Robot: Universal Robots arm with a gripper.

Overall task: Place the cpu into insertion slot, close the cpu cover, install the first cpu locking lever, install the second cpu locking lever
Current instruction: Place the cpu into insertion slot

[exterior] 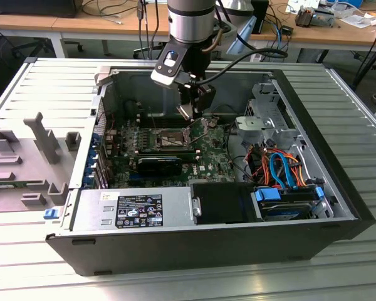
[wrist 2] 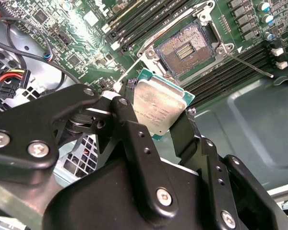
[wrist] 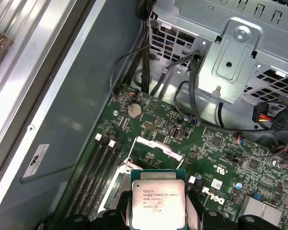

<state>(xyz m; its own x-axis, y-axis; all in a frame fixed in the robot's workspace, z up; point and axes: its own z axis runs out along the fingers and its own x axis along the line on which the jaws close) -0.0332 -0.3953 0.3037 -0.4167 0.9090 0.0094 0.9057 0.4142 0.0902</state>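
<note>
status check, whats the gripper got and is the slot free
Gripper shut on the cpu, held off the board. Insertion slot uncovered, contacts bare, nothing seated. Path from cpu to slot looks clear.

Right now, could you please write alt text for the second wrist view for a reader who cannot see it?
The gripper holds the cpu, silvery top showing, pinched at two opposite edges. Beyond it, on the green circuit board, the insertion slot lies open and empty.

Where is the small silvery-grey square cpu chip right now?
In both wrist views the cpu sits clamped in the black gripper, held above the green circuit board, apart from the open metal-rimmed insertion slot.
</note>
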